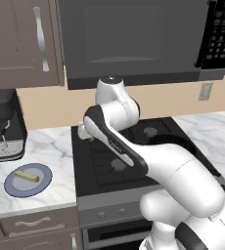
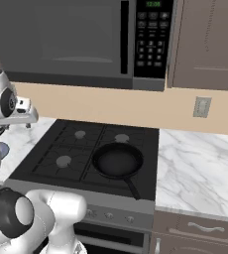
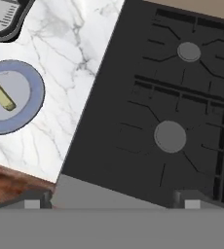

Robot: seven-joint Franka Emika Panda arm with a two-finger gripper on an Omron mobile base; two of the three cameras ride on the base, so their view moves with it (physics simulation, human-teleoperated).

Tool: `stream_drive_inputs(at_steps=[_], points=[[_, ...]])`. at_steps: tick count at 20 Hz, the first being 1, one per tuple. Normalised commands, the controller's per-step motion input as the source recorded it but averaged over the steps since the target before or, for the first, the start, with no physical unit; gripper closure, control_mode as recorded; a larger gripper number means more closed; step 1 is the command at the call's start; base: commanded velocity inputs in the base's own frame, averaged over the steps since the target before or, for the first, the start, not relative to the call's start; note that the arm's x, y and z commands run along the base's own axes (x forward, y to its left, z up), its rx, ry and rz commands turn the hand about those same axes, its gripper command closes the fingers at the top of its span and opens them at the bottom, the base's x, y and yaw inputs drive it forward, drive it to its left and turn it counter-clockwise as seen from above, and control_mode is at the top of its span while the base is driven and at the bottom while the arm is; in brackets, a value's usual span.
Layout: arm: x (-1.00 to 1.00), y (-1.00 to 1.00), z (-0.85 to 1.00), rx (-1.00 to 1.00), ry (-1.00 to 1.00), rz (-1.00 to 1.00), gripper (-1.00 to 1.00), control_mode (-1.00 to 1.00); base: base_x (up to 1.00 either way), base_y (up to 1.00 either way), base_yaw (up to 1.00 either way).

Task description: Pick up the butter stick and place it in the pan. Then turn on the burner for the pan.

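While hidden leftward, pan (image 2: 118,161) rightward.

The arm (image 1: 183,171) is made of thick, rounded white links with a smooth, glossy plastic look. Dark, near-black bands mark the joints: one runs as a long curved stripe along the side of the forearm link (image 1: 115,144), and another rings the bulky segment near the base (image 1: 192,237). The uppermost link ends in a rounded white cap with a small dark disc on top (image 1: 111,79). In the right base view a round black joint cover with a grey centre (image 2: 9,212) sits on the lower link, and a smaller dark circular cover (image 2: 9,101) sits on the grey-white wrist housing.
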Motion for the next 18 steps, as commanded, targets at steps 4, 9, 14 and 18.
stream_drive_inputs(at_steps=[4, 9, 14, 18], points=[[-0.10, 0.70, -0.29, -0.03, 0.00, 0.10, -1.00, -1.00, 0.00, 0.00, 0.00], [-0.05, 0.63, -0.21, 0.00, 0.00, 0.08, -1.00, -1.00, 0.00, 0.00, 0.00], [-0.07, 0.50, -0.07, 0.00, 0.00, 0.11, -1.00, -1.00, 0.00, 0.00, 0.00], [-0.11, 0.41, -0.05, 0.00, 0.00, 0.14, -1.00, -1.00, 0.00, 0.00, 0.00]])
